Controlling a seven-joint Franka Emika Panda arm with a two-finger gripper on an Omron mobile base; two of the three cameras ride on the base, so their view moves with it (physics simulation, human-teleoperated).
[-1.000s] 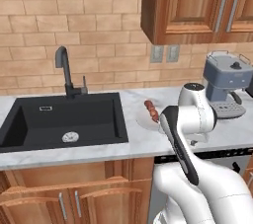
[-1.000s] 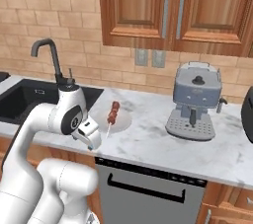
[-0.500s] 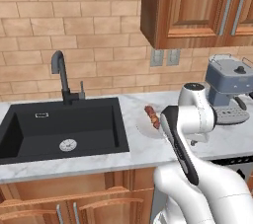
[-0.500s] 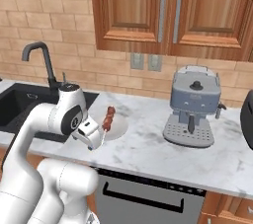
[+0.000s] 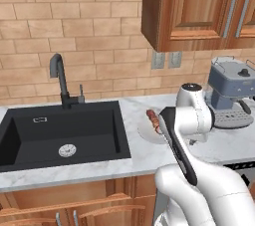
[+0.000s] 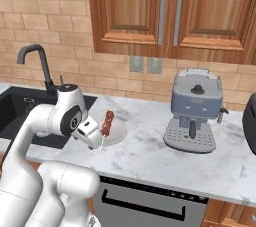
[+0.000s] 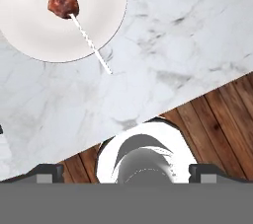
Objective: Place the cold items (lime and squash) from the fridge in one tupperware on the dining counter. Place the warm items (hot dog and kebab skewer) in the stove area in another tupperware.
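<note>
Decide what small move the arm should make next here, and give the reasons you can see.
Probably ease the pincer forward and down toward the kebab. The kebab lies on the white plate with its stick poking over the rim onto the marble counter. The pincer is open, holds nothing, and hangs short of the plate near the counter's front edge.
</note>
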